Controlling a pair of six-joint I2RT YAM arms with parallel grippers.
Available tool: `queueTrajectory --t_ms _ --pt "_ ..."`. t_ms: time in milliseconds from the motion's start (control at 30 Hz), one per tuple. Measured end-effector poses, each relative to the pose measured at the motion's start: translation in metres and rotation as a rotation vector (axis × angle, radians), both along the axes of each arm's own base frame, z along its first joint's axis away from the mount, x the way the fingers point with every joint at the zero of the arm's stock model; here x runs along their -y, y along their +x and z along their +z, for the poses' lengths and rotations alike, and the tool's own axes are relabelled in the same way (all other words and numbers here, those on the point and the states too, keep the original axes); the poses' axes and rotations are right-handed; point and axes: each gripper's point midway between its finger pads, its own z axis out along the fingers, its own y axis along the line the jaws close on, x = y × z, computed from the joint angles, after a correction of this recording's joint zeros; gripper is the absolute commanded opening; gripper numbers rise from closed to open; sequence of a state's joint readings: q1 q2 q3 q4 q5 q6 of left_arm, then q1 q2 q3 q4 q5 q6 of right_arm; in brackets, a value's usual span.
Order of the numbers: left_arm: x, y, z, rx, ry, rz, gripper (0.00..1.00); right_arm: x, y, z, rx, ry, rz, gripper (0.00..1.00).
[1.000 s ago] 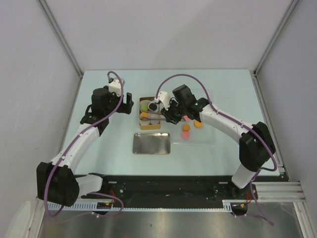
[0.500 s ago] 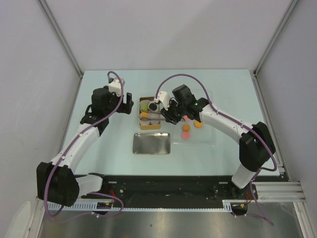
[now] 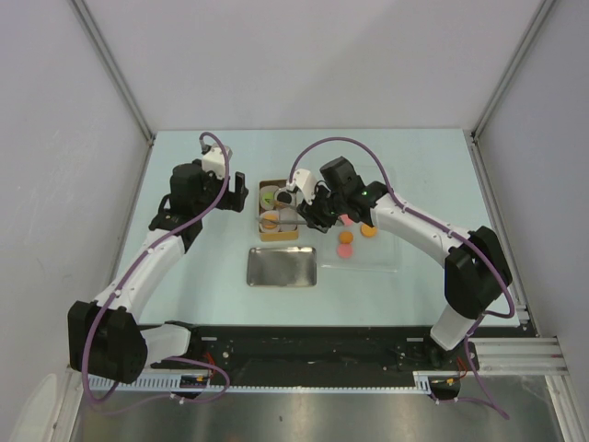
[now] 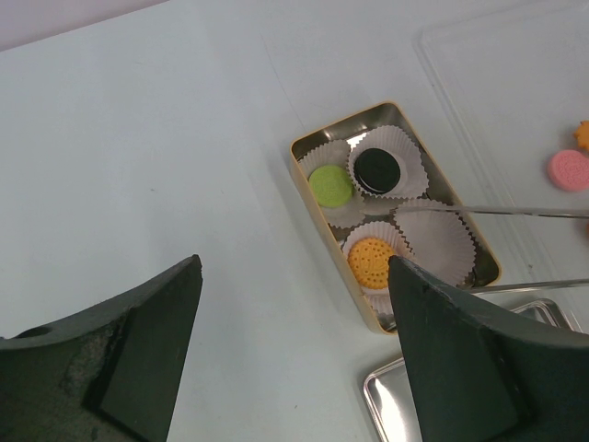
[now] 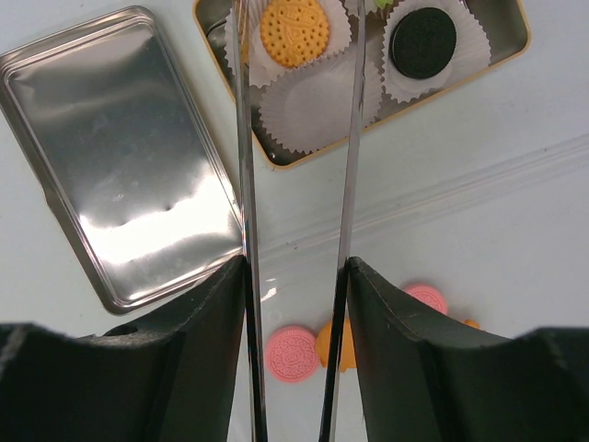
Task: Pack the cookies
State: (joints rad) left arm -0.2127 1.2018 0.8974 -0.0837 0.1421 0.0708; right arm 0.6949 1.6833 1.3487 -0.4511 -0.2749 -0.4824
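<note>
Drop-off step: orange cookie [image 5: 294, 31] in the tin [image 5: 276, 161]
The right gripper [image 5: 296, 276] grips tweezers [image 5: 241, 138], tips spread astride it; the left gripper [image 4: 294, 267] gapes empty. Next, likely: fetch a pink cookie [image 5: 292, 353] for the bare cup [image 5: 308, 110].

Shiny metal, crimped paper
The flat rectangular metal lid [image 5: 120, 157] is mirror-glossy; the thin metal tongs [image 5: 242, 138] gleam; the gold-rimmed rectangular metal tin [image 4: 319, 210] holds white crimped paper cups [image 4: 440, 241]; the round orange cookie [image 5: 293, 30] looks rough, perhaps embossed; the pale worktop [image 4: 184, 138] is smooth and matt.

Two white arms [image 3: 152, 258] with black joints — purple cables [image 3: 213, 135] looping along.
</note>
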Motion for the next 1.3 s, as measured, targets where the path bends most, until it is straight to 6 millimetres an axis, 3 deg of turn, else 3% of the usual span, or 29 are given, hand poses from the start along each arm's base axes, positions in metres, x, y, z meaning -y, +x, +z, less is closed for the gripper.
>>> queueTrajectory --t_ms 333,567,733,900,1100,1300 --pt "0.000 0.000 0.000 0.000 0.000 0.000 0.87 0.002 -0.001 0.005 0.010 -0.001 -0.006 0.51" --pt "0.000 0.000 0.000 0.000 0.000 0.000 0.87 0.020 -0.003 0.042 0.063 0.031 -0.038 0.51" --pt "0.000 -0.001 0.002 0.006 -0.001 0.000 0.87 0.059 0.007 0.062 0.078 0.045 -0.124 0.51" --pt "0.000 -0.002 0.004 0.011 -0.002 0.000 0.87 0.109 0.007 0.065 0.074 0.037 -0.223 0.50" --pt "0.000 -0.002 0.004 0.011 -0.003 0.000 0.87 0.165 -0.010 0.043 0.009 0.003 -0.314 0.50" --pt "0.000 -0.002 0.004 0.011 -0.003 0.000 0.87 0.193 -0.032 0.013 -0.079 -0.025 -0.347 0.49"
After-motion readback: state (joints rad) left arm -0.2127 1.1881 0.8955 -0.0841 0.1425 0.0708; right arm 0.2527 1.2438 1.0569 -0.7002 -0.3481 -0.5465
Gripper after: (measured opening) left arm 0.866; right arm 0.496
